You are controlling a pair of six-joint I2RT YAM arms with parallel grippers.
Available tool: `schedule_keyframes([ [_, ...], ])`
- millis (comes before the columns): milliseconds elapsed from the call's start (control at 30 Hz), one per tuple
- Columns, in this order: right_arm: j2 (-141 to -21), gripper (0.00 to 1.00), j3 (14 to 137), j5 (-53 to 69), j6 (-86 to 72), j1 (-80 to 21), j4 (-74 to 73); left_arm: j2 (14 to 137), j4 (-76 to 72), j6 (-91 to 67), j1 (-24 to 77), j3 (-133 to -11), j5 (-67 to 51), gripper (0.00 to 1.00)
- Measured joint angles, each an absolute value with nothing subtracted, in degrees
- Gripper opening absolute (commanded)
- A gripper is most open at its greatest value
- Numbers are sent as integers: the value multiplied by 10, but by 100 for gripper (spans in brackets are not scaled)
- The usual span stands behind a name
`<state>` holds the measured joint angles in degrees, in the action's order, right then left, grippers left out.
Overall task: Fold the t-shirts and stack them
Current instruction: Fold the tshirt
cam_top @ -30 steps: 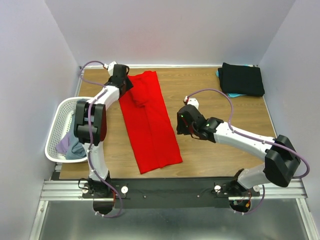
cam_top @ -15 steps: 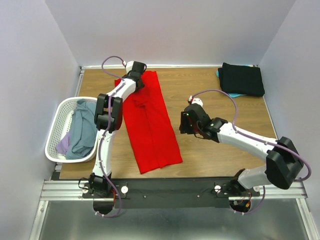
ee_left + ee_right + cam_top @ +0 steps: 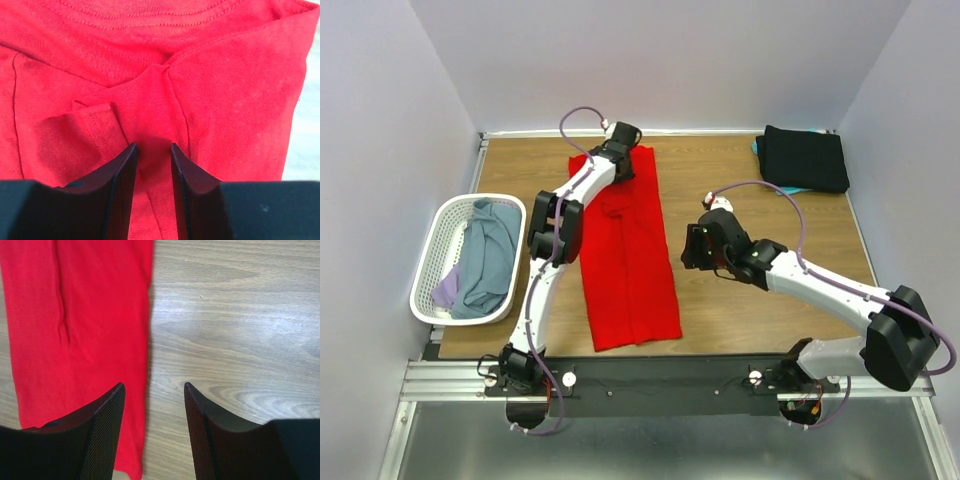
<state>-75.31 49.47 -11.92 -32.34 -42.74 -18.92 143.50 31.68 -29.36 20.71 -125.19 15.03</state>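
A bright red t-shirt (image 3: 628, 250) lies folded into a long strip down the middle of the table. My left gripper (image 3: 620, 152) is at its far, collar end. In the left wrist view the gripper (image 3: 152, 147) is part open, with its fingertips pressing on the red t-shirt (image 3: 150, 75). My right gripper (image 3: 692, 250) hovers just right of the strip. In the right wrist view it (image 3: 154, 385) is open and empty, straddling the shirt's right edge (image 3: 90, 315). A folded black t-shirt (image 3: 805, 158) lies on a teal one (image 3: 759, 146) at the far right.
A white mesh laundry basket (image 3: 428, 262) stands at the left edge, holding a grey-blue shirt (image 3: 490, 255) and a lavender one (image 3: 447, 290). Bare wood table (image 3: 760, 330) lies right of the red strip. Walls close in the left, right and far sides.
My left gripper has moved right along the far edge, dragging the red shirt's collar end with it, so the strip lies straighter. My right gripper has drifted slightly right.
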Motion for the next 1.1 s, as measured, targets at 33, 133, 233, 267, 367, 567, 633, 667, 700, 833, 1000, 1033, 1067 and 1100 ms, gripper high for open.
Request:
schedule_keyframes([
  [33, -750, 58, 493, -117, -324, -427, -189, 1435, 318, -288, 216, -1253, 145, 40],
  [133, -742, 58, 489, -112, -326, -427, -189, 1435, 319, -279, 242, -1253, 132, 40],
  [233, -733, 58, 484, -109, -330, -427, -189, 1435, 319, -276, 263, -1254, 121, 41],
  [267, -731, 58, 483, -109, -331, -427, -189, 1435, 319, -276, 271, -1254, 117, 41],
  [367, -728, 58, 481, -108, -335, -427, -189, 1435, 317, -279, 289, -1255, 100, 41],
  [567, -726, 58, 480, -108, -336, -426, -189, 1435, 301, -287, 299, -1255, 55, 47],
  [633, -728, 58, 481, -108, -336, -425, -189, 1435, 292, -284, 298, -1254, 34, 50],
  [667, -732, 58, 485, -109, -336, -423, -190, 1433, 288, -283, 297, -1254, 27, 50],
  [700, -736, 58, 488, -109, -336, -422, -190, 1431, 281, -280, 296, -1252, 17, 51],
  [833, -781, 58, 534, -109, -334, -415, -188, 1395, 248, -271, 286, -1231, -14, 52],
  [1000, -858, 58, 625, -107, -327, -392, -168, 1258, 194, -297, 246, -1145, -26, 50],
  [1033, -881, 58, 648, -107, -325, -387, -158, 1228, 184, -306, 235, -1119, -25, 50],
  [1067, -902, 58, 671, -107, -323, -382, -156, 1183, 176, -319, 215, -1084, -24, 50],
  [1100, -922, 58, 691, -107, -320, -380, -153, 1142, 159, -335, 198, -1049, -18, 50],
])
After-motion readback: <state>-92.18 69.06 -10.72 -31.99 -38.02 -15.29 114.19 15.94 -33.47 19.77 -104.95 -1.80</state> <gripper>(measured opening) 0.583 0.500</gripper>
